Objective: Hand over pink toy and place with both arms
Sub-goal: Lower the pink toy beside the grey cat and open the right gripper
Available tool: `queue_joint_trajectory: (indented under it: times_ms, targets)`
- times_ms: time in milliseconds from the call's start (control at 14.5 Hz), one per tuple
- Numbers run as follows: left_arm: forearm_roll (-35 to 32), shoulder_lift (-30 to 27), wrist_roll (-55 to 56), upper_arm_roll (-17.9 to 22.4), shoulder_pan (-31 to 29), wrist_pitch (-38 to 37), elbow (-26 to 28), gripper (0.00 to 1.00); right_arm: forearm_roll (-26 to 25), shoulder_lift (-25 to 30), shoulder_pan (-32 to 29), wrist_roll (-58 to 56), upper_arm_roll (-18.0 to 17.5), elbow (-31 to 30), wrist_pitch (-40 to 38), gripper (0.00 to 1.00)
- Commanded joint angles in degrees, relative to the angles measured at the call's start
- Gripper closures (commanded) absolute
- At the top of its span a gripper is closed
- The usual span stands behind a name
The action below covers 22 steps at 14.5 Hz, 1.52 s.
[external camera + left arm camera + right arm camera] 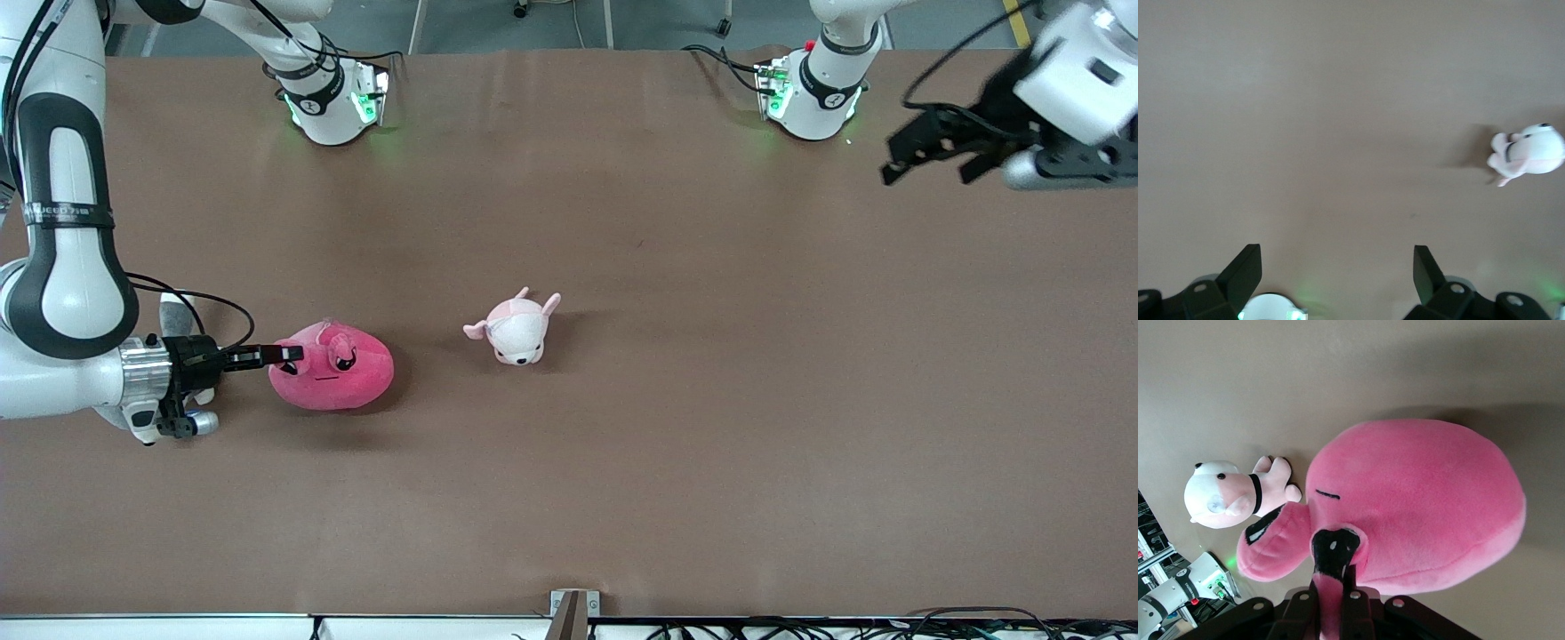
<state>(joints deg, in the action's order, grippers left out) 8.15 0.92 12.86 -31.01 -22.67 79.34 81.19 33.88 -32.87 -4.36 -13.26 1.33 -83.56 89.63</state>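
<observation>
The pink toy [333,366], a round hot-pink plush with dark eyes, lies on the brown table toward the right arm's end. My right gripper [286,356] reaches down at a slant and is shut on a fold of the toy's plush. In the right wrist view the toy [1418,507] fills the frame and a pink flap is pinched between the fingers [1355,607]. My left gripper [929,153] is open and empty, up in the air over the left arm's end of the table. It shows with its fingers apart in the left wrist view [1338,273].
A small pale pink-and-white animal plush [517,327] lies beside the pink toy, toward the table's middle. It also shows in the left wrist view [1528,152] and the right wrist view [1231,492]. The two arm bases [333,93] [813,89] stand along the table's edge farthest from the front camera.
</observation>
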Motion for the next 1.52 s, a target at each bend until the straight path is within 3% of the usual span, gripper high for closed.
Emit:
queue_joint_trajectory:
  times_ms: [0,207,414,483,552,621,897,1103,1448]
  targets:
    - [-0.8,-0.7,-9.6,-0.6,-6.6,2.9,5.5,0.0,0.0,0.5,-1.5,-1.2,-1.1,-1.6,-0.6,0.99]
    - [-0.8,-0.4,-16.4,-0.6,-11.6,6.3,7.4,0.0,-0.2,-1.0,-1.7,-1.2,-1.1,-1.5,-0.1,0.98]
    - [-1.5,-0.1,-16.5,-0.6,-11.5,7.2,7.5,0.0,-0.3,-1.8,-2.4,-1.2,-1.0,-1.4,0.3,0.94]
    - [-2.3,-0.1,-16.5,-0.7,-11.5,7.6,7.5,0.0,-0.7,-1.8,-2.5,-0.6,-1.0,-1.4,0.8,0.65]
    - [-3.1,0.0,-16.5,-0.8,-11.5,7.8,7.5,0.0,-0.9,-1.7,-3.1,-0.5,-1.0,-1.3,1.2,0.19]
    - [-3.4,0.4,-16.5,-0.8,-11.5,8.0,7.4,0.0,-1.0,-1.3,-4.2,-0.5,-1.0,-0.7,0.9,0.0]
    - [-6.1,0.7,-16.1,0.2,-8.4,9.1,7.1,0.0,-3.4,4.4,-3.5,2.3,-0.5,3.0,0.4,0.0]
    - [-8.0,0.7,-15.7,10.5,2.1,9.1,6.8,0.0,-7.4,11.3,-2.6,13.7,-1.2,4.4,-2.3,0.0]
    - [-7.5,0.0,-15.8,26.2,16.8,9.1,6.6,0.0,-23.5,22.0,1.1,19.8,-1.2,6.4,-4.4,0.0]
